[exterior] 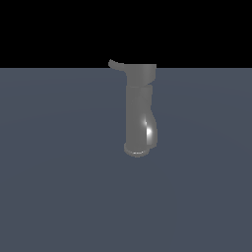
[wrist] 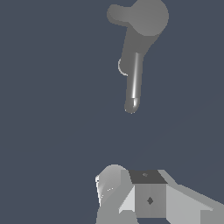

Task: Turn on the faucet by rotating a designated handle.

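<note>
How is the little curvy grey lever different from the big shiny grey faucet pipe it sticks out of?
The thin curved grey lever is short and slim; the thick grey metal faucet body is tall and wide. The lever pokes sideways from the cap; the body stands upright on a round base. Both are the same grey.

Flat blue-grey floor [exterior: 59, 197] fills lower scene w/ plain black backdrop [exterior: 49, 29] above it.

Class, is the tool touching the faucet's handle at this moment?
Apart. The wrist view shows bare floor between the tool and the faucet, whose handle juts from its cap. The exterior view shows no arm near the faucet.
</note>
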### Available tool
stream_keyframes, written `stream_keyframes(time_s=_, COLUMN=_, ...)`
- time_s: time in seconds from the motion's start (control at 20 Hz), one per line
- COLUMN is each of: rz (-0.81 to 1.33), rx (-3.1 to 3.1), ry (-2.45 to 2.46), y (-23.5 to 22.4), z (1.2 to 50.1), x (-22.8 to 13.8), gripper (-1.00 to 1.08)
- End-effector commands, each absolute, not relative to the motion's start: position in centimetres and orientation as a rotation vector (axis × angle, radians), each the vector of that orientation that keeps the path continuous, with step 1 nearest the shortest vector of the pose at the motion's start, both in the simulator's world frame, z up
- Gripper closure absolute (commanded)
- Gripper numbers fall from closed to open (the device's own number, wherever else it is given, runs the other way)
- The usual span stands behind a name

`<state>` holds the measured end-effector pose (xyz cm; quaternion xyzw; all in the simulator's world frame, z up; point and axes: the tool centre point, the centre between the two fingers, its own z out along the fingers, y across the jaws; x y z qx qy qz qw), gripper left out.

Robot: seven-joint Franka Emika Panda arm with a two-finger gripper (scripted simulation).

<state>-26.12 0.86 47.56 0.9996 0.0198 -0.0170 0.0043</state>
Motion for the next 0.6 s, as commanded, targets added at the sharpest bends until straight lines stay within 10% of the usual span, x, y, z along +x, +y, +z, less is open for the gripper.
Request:
stream_keyframes(time_s=0.0, rz=-0.053, rx=3.132, ry=0.062, y=0.9, z=47.6, x=-26.1, gripper=1.08)
stream_keyframes(time_s=0.55, rz=-0.052, rx=3.133, ry=-0.046, y=2.0, z=46.8, x=-25.2, gripper=1.08)
